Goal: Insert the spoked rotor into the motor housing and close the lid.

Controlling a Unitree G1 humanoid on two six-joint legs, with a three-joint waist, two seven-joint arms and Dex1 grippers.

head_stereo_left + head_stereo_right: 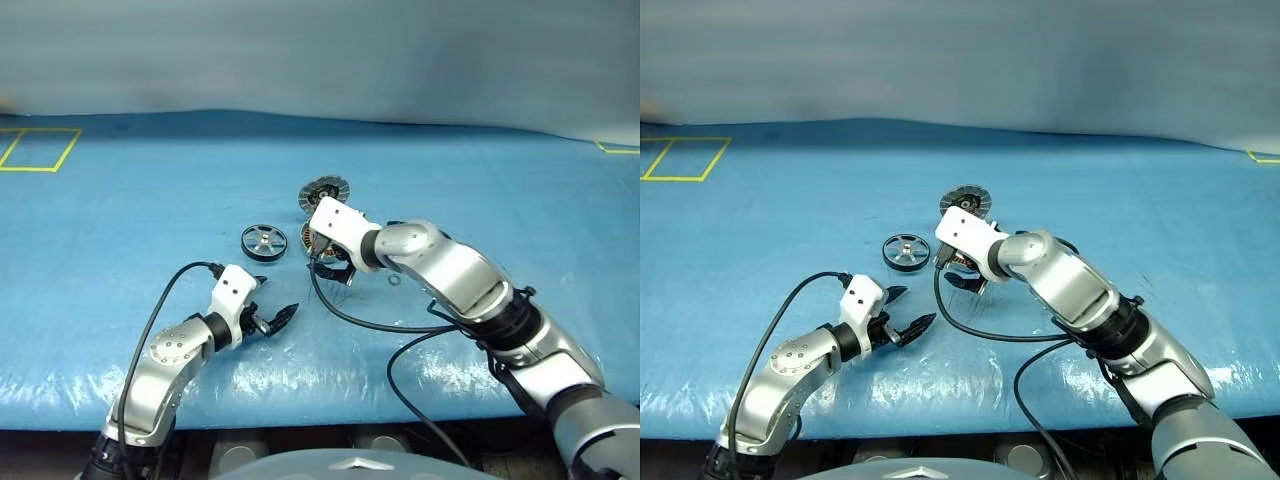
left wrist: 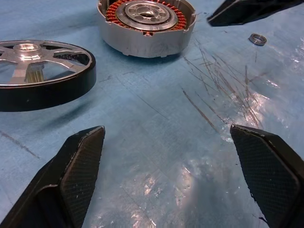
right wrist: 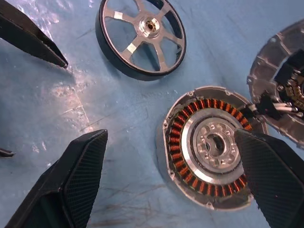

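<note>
We see the rotor (image 3: 141, 38) lying flat near the middle of the blue counter (image 1: 120, 220), just beside the housing (image 3: 209, 154). The lid (image 1: 324, 190) lies open on the housing's far side. Our right gripper (image 3: 173, 180) hovers over the housing, jaws wide and empty. Our left gripper (image 2: 171, 175), near the front edge, is also wide apart and empty. A small ring (image 2: 257, 39) lies nearby.

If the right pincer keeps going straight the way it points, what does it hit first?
Probably the motor housing: the open right pincer points down at it, one finger over its rim. The spoked rotor lies off that line. Depth is unclear.
</note>
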